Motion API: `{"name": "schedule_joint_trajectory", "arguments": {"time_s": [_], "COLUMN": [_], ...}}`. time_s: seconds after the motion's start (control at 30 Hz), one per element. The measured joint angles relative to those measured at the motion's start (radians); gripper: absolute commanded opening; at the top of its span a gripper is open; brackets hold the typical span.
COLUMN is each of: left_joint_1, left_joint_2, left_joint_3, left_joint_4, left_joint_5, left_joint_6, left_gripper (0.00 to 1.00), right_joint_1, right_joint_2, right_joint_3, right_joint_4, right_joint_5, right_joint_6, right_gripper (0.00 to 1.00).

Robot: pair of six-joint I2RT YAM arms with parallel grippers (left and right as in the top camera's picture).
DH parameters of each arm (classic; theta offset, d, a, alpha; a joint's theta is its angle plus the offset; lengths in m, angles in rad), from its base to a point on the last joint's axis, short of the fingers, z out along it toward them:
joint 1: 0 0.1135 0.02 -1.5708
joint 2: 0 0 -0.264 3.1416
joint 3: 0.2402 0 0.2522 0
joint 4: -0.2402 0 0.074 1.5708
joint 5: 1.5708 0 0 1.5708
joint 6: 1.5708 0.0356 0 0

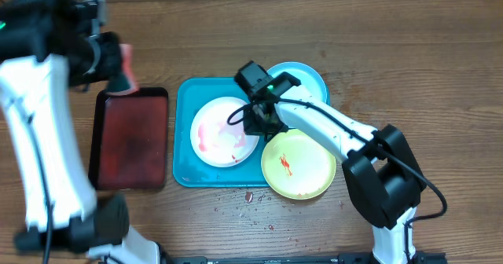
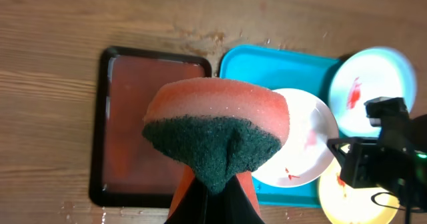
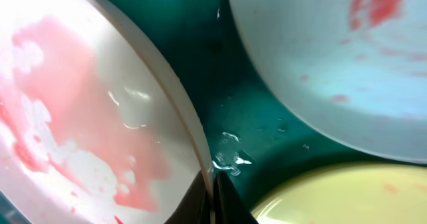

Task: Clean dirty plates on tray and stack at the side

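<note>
Left gripper (image 2: 213,201) — fingers clamped on orange sponge (image 2: 217,127), green scrub face showing, raised near far edge of black tray (image 1: 130,138). Teal tray (image 1: 183,99) mid-tabletop (image 1: 409,44), just beside black tray. White plate (image 1: 220,134) on teal tray's left half, red-smeared. Right gripper (image 3: 215,204) — fingers pinched on white plate's right rim. Blue-rimmed plate (image 1: 308,79) overhangs teal tray's far right corner. Green-rimmed plate (image 1: 305,168) overhangs its near right corner.

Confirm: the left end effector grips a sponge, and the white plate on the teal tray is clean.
Not clean: the white plate on the teal tray carries red smears, per the right wrist view. The left end effector does grip a sponge.
</note>
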Motion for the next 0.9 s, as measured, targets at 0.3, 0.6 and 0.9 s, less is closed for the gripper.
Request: {"name": "schedule_joint_trajectory", "arguments": {"time_s": [0.3, 0.6, 0.9], "left_joint_1": [0.0, 0.0, 0.0], "left_joint_2": [-0.193, -0.153, -0.153], "left_joint_3": [-0.227, -0.526, -0.677], "left_joint_4": [0.028, 0.231, 0.321], "left_joint_5": [0.027, 0.029, 0.032], "left_joint_6": [0.0, -0.015, -0.022], "left_gripper": [0.04, 0.04, 0.04], "right_joint_1": [0.111, 0.275, 0.41], "right_joint_2": [-0.1, -0.104, -0.104], "right_joint_3": [0.086, 0.094, 0.094], "right_joint_4": [-0.124, -0.191, -0.194], "right_joint_5": [0.409, 0.869, 1.206], "right_joint_6": [0.032, 0.113, 0.175], "right_gripper": [0.04, 0.04, 0.04]}}
